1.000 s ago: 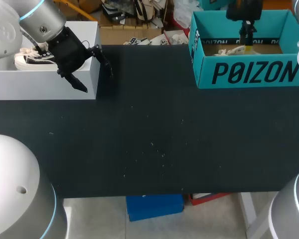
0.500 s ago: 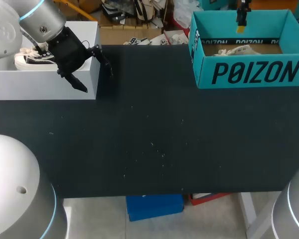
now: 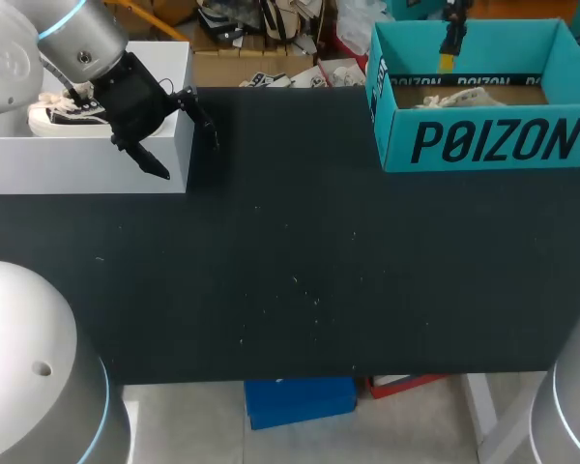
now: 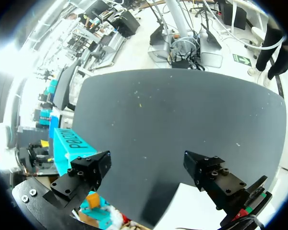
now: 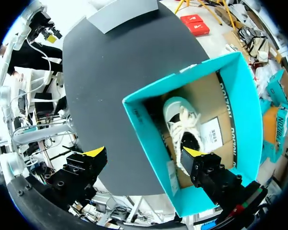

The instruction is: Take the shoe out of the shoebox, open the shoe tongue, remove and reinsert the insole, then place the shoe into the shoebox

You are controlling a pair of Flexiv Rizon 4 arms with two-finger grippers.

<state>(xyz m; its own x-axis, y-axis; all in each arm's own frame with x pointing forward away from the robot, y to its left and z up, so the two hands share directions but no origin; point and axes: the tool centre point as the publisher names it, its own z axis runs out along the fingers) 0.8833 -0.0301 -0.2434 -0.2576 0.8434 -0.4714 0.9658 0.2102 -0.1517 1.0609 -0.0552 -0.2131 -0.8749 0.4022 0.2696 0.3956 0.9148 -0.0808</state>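
On your black table (image 3: pixel 290 251), the teal shoebox (image 3: pixel 483 140) stands at the far right with the shoe (image 5: pixel 182 127) lying inside it, sole down on the brown floor of the box. Judged from that alone, you are either at the very start or at the very end: nothing shows whether the insole has been out and back, and the tongue's state is too small to tell.

The table top is matte and dark, flecked with pale specks. The shoebox is open-topped card with straight walls, a black band running round the inside. At the far left sits a pale grey box (image 3: pixel 87 164), smooth-sided, with a second sneaker (image 3: pixel 63 111) in it. The shoe in the teal box is a low white sneaker with soft, loose white laces and a dark opening.

Your right gripper (image 5: pixel 143 154) hangs above the shoebox, fingers spread wide and holding nothing, the shoe well below them. Your left gripper (image 4: pixel 146 165) hovers by the corner of the grey box, fingers likewise apart and empty.
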